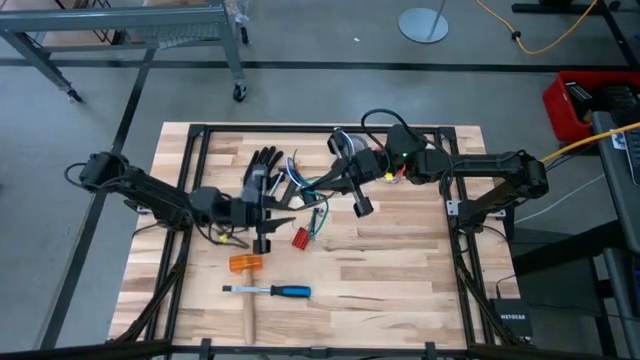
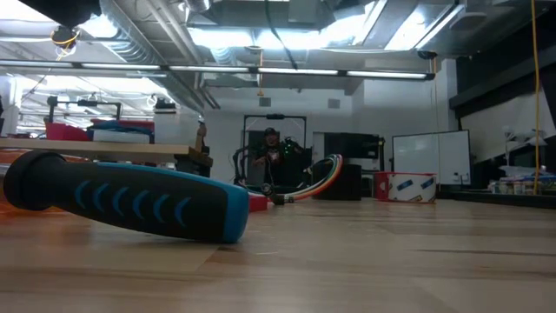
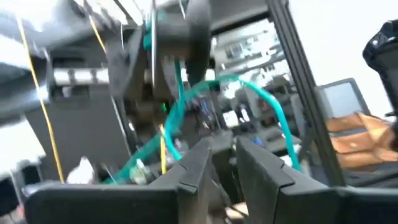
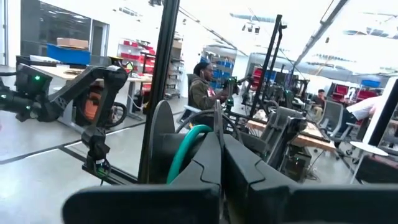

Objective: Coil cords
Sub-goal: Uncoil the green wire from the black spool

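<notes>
The cords [image 1: 312, 198], a bundle of green, blue, orange and white strands, lie and hang at mid-table between my two grippers; they also show far off in the low view [image 2: 313, 178]. My right gripper [image 1: 347, 178] is shut on the bundle's right part, above the table. My left gripper [image 1: 270, 218] is at the bundle's left part, with its fingers close together. In the left wrist view a green strand [image 3: 186, 99] loops from my right gripper down past my left fingers. I cannot pick out a separate black cord. My left gripper has green and yellow strands [image 3: 163, 146] running down behind its fingers [image 3: 202, 165], which hide the place of contact. The strands hang slack in loops toward the other gripper. My right gripper is shut on the bundle. A green strand [image 4: 186, 146] curves out beside its closed fingers [image 4: 208, 165], which hide the place of contact. It comes level from the table's right, and the strands trail slack to the left.
A black glove [image 1: 262, 165] lies beyond my left gripper. A small red piece [image 1: 300, 237], an orange piece [image 1: 245, 262], a blue-handled screwdriver [image 1: 270, 291] and a wooden handle [image 1: 248, 318] lie nearer the front. The black frame [image 1: 195, 135] rims the table.
</notes>
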Tool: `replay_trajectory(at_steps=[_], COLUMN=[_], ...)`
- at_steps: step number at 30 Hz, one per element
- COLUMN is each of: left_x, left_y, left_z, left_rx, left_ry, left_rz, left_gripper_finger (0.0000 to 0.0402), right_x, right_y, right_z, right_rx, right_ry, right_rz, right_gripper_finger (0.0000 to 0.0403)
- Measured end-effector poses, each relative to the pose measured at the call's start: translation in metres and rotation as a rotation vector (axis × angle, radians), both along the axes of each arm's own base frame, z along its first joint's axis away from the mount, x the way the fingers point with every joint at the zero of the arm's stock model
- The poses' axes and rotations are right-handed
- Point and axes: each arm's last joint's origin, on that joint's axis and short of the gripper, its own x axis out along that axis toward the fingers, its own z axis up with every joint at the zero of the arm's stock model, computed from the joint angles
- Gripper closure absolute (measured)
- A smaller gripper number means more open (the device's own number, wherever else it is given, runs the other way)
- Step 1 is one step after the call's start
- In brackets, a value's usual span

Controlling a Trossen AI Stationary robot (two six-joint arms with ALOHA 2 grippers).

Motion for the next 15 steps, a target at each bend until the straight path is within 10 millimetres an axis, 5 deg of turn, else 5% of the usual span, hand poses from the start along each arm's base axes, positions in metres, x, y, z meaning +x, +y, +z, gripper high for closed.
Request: replay_trajectory(at_steps=[7, 15], left_x=[0.001, 0.023], left_y=[0.002, 0.008], left_z=[0.004, 0.013], left_rx=[0.078, 0.044], left_ry=[-0.135, -0.035], left_rz=[0.066, 0.071], left_gripper_finger=[0.0348, 0.0325], right_x=[-0.001, 0.002], right_y=[0.001, 0.002], right_z=[0.0, -0.003], right_rx=[0.027, 0.03], right_ry=[0.024, 0.033], right_rz=[0.063, 0.069], right_gripper_finger=[0.0401, 0.0401])
